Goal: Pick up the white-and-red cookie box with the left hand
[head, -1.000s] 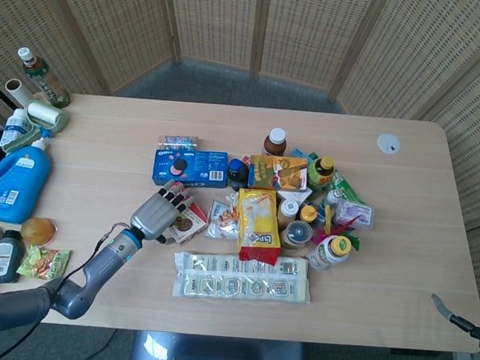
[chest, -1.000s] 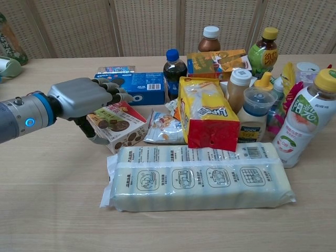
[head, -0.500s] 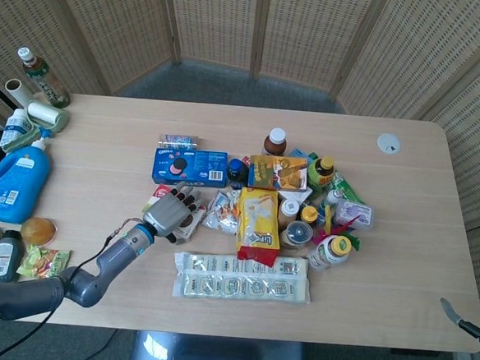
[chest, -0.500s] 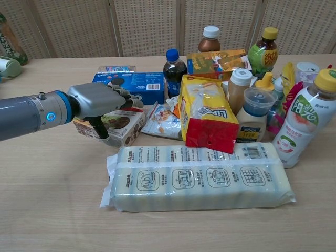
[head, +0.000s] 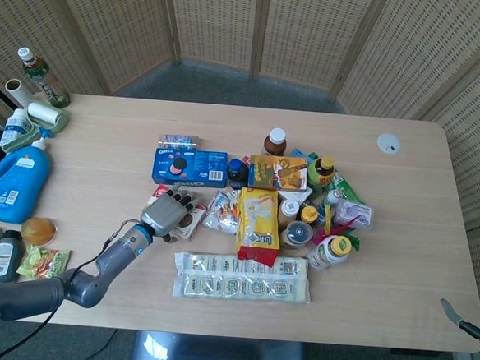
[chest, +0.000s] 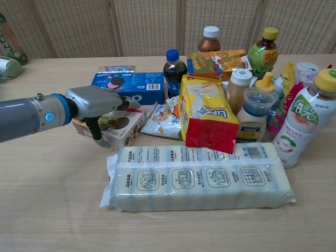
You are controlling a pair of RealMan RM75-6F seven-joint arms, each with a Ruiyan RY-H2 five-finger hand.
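Change: since half a second ago the left hand point(chest: 97, 102) has barely shifted, and its fingers have curled in tighter over the cookie box point(chest: 116, 127); a second ago it lay further left, with the fingers spread.
Left hand: wrapped over the top of the cookie box, thumb down the near side, fingers curled over the far edge; it holds the box.
Cookie box: white and red with pictures of cookies, just left of the snack heap, between the blue Oreo box point(chest: 130, 87) behind it and the long white paper towel pack point(chest: 199, 177) in front; whether its underside has left the counter point(chest: 47, 199) I cannot tell.
Head view: the left hand point(head: 164, 214) covers most of the cookie box point(head: 189, 219), with the forearm running down-left toward the counter's near edge.
Right hand: only a dark tip point(head: 459, 320) shows at the lower right edge of the head view, well apart from the heap; how its fingers stand I cannot tell.
Neighbours: small snack packet point(chest: 163, 124) just right of the box, and a yellow-and-red bag point(chest: 206, 113) leaning beyond it.
Far left: blue detergent jug point(head: 13, 182) near the counter's edge.
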